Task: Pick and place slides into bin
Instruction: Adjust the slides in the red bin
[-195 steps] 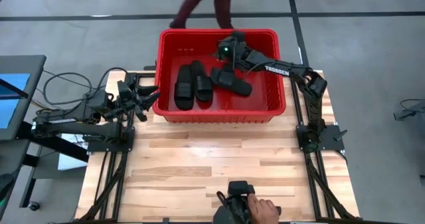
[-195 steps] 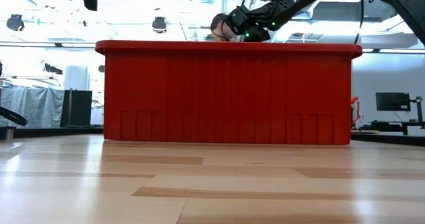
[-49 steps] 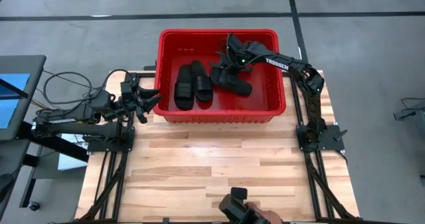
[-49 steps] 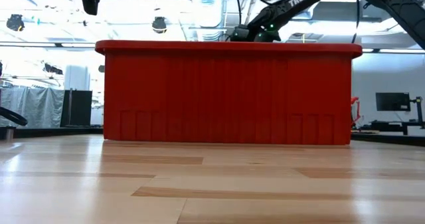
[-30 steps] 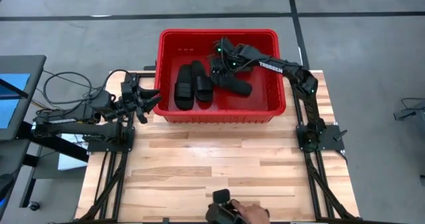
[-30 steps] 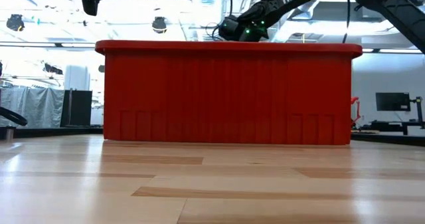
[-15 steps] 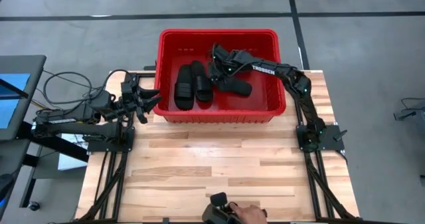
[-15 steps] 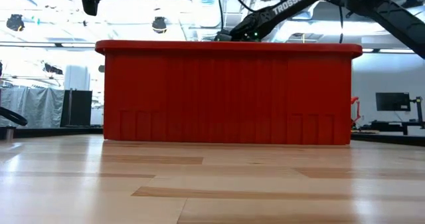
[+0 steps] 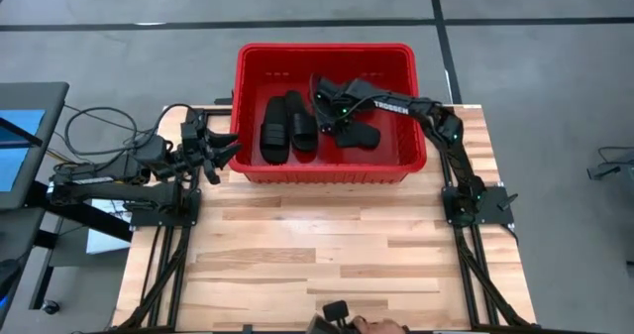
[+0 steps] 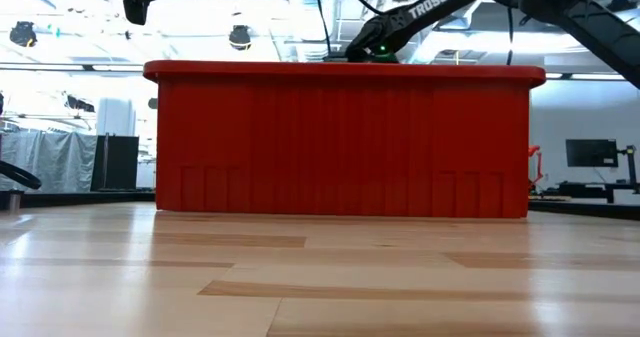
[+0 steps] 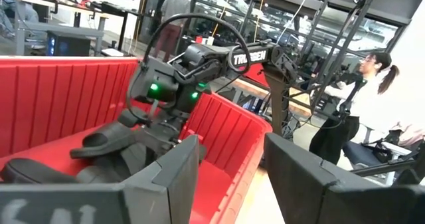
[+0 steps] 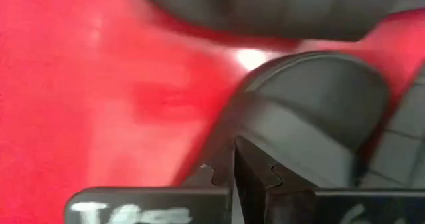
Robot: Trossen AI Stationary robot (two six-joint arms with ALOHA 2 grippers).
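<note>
The red bin [image 9: 327, 173] stands at the table's far edge, and black slides lie in it. Two slides [image 9: 287, 128] sit side by side on its left half. One more slide lies on the right. My right gripper [image 9: 327, 96] reaches into the bin from the right, points steeply down and is shut, its tips at the strap of the right slide [image 12: 312, 117]. In the left wrist view it [image 11: 159, 117] stands over a slide [image 11: 106, 141] lying on the bin's floor. My left gripper [image 11: 229, 184] waits open and level outside the bin's left wall. My right gripper comes from above with shut fingers [image 12: 255, 171], which end right at the black strap of the right slide. I cannot tell whether the tips touch it. Nothing is between the fingers.
The bin's high walls [image 10: 340, 142] hide its inside from the low view; only my right arm [image 10: 400, 22] shows above the rim. Bare wood lies in front of the bin. A person's hand [image 9: 371, 326] holds a dark device at the near edge. A person [image 11: 362, 98] stands beyond the table.
My right gripper has gone down into the bin and toward its near side, tipping from a slant to nearly straight down. It has stayed shut.
</note>
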